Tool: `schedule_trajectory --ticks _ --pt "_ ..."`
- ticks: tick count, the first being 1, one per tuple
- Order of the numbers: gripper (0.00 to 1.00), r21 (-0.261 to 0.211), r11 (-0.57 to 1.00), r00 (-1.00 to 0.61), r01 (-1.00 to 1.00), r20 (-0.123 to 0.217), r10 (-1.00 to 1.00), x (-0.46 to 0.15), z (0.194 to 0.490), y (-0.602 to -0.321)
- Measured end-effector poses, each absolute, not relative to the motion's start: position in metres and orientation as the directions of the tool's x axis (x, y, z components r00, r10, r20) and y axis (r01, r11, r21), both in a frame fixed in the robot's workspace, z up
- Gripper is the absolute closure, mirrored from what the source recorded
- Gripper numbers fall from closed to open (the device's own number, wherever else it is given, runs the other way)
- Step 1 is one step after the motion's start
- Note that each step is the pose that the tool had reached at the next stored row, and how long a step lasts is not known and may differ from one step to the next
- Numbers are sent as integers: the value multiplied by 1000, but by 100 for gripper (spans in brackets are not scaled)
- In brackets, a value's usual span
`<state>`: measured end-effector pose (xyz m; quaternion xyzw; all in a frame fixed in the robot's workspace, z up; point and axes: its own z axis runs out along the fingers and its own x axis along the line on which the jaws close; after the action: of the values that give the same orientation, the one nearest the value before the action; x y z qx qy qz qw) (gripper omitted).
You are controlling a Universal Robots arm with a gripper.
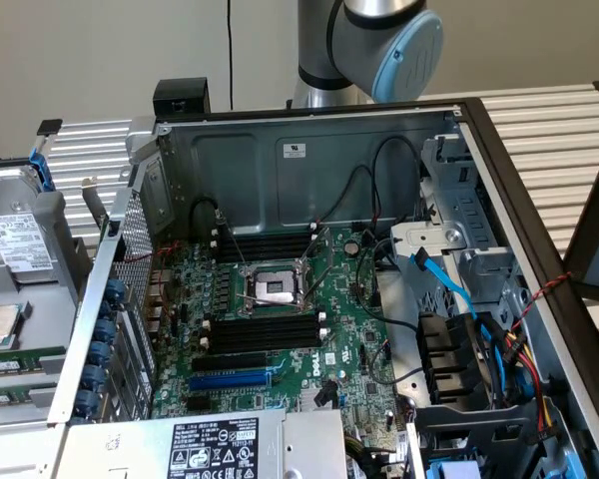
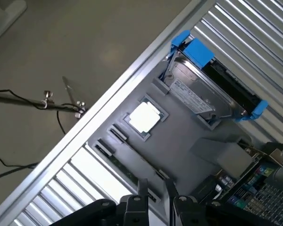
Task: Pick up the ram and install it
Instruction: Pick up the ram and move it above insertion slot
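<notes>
Currently gripper (image 2: 155, 184) hovers above the ram (image 2: 124, 169), which sits in a tray (image 2: 179, 136) groove, likely so the fingers can straddle it; fingers parted, holding nothing.

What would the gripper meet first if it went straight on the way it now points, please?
Probably the long, narrow dark-green ram stick lying in the grey plastic tray, though depth is unclear.

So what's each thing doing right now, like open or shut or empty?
Computer case: open, side off.
Black memory slots: empty.
Ram: lying in the grey tray.
Hard drive: sitting in the grey tray.
Pincer: open, holding nothing, near the ram.
</notes>
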<state>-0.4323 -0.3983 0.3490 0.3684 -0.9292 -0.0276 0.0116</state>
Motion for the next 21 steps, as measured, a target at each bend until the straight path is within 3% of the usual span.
schedule_trajectory --ticks 1,2,21 --pt "70 60 715 -716 -697 1 -698 -432 348 -398" --pt "64 60 702 -704 -709 1 -711 -432 347 -398" --pt "64 60 421 -421 -905 1 -907 -432 322 -398"
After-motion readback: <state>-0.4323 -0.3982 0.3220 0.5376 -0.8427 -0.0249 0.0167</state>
